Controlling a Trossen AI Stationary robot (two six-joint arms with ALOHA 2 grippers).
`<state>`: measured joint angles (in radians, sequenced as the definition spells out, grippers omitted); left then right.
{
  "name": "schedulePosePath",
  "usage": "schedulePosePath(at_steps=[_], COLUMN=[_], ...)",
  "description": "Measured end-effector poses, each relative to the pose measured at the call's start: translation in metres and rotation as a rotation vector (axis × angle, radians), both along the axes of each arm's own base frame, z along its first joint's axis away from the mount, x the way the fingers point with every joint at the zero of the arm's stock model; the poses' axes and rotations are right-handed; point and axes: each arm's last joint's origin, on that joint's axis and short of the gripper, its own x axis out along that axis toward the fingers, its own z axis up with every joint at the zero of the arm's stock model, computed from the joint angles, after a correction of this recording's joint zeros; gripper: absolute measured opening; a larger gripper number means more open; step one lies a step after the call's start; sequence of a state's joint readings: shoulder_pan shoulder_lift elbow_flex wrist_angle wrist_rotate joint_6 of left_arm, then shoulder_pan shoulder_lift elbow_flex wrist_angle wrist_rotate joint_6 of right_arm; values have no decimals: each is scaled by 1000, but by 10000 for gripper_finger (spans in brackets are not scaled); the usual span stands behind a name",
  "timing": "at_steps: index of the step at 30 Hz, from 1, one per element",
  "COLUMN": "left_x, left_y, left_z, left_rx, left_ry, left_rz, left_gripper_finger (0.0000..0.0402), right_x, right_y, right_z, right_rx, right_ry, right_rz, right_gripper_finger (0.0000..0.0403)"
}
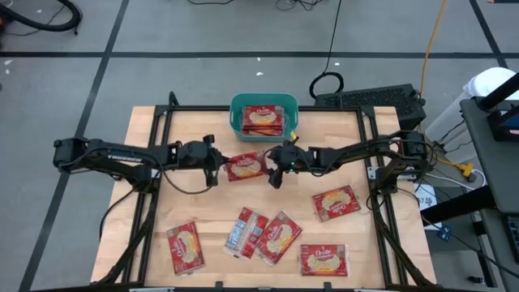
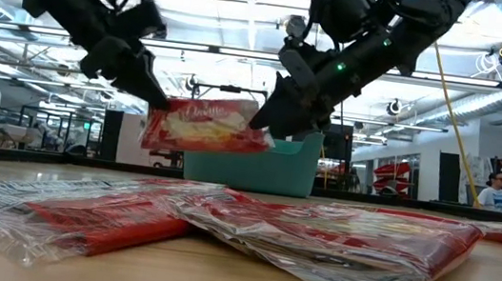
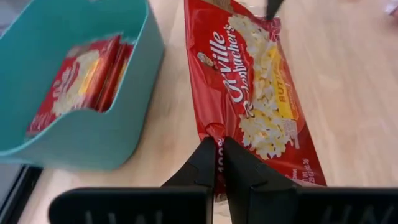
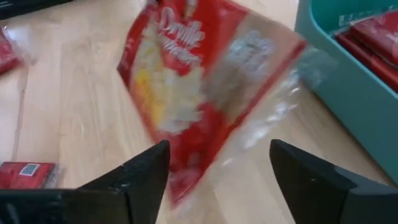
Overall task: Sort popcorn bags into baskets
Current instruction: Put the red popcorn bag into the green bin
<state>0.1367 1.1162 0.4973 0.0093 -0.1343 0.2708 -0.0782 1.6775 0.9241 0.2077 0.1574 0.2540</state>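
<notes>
Nearest us on the bench (image 1: pixel 146 130) lie five loose popcorn bags (image 1: pixel 277 236), well apart from the work. Farther in, we hold one popcorn bag (image 1: pixel 244 166) clear of the wood between both arms, its long axis running from arm to arm. Our left gripper (image 3: pixel 219 163) has its fingers (image 3: pixel 202 167) closed on the bag's near edge, so the packet stretches straight out ahead of them. Our right gripper (image 4: pixel 217 165) faces the bag's other end with its fingers (image 4: pixel 142 171) spread wide, gripping nothing. Beyond, just beside the bag, sits the teal basket (image 1: pixel 241 104) with packets already inside. We judge that the left arm alone carries the load, and the drop turns on swinging it toward that basket.
</notes>
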Motion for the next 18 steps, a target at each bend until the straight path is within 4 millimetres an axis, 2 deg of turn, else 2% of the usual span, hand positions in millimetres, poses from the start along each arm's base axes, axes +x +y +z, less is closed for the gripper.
schedulePosePath(at_steps=[4,8,12,18], left_x=[1,3,6,9], left_y=[-7,-11,-14,-17], left_z=[1,4,9,15], left_rx=[18,36,48,41], left_ry=[-6,-33,-89,-163], left_rz=[-33,-36,-55,-59], left_gripper_finger=[12,12,12,37], right_x=[-5,-14,-20,-21], right_y=[0,3,4,5], right_z=[-7,-15,-19,-20], right_rx=[-3,46,67,61], right_ry=[-104,-202,-260,-263], right_rz=[3,32,25,57], right_gripper_finger=[274,249,186,58])
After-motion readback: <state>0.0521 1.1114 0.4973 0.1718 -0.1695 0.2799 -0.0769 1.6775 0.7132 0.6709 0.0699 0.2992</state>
